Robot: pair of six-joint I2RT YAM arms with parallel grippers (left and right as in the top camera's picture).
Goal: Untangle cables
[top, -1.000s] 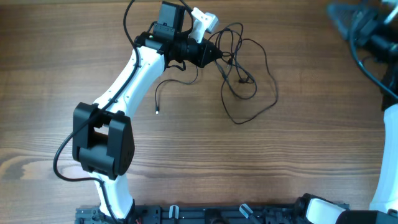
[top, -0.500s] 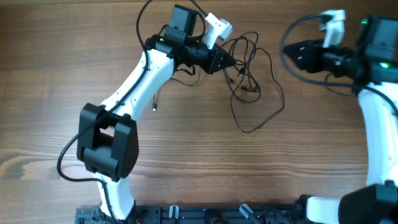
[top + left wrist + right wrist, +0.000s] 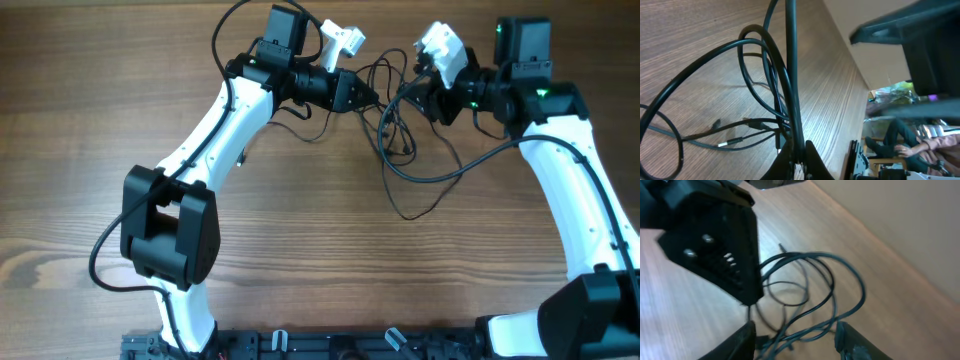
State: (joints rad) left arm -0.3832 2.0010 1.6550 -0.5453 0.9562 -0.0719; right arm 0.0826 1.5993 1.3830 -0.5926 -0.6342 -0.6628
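While the left claw (image 3: pixel 368 97) is pinched together on a single thin strand of the cables (image 3: pixel 396 138), the right claw (image 3: pixel 418 98) faces it from the other side of the tangle with its fingers apart. Seen from the left wrist, the left claw (image 3: pixel 799 159) clamps that strand at its tips, and the cord runs taut and straight away from it, crossing several looser loops of the cables (image 3: pixel 791 75) that hang in the air. Seen from the right wrist, the right claw (image 3: pixel 799 341) is spread wide, with a few loops of the cables (image 3: pixel 832 287) lying ahead of and between its fingers, but it grips nothing.

The tangle hangs above the desk (image 3: pixel 300 250) between the two claws, its knot just below them and one long loop trailing toward the near side.

This looks like an early step: one side is anchored and the other is lining up for its own hold. Next, the right claw probably needs to close on a different strand than the pinched one, then draw away from the tangle so the loops slide apart rather than tighten.
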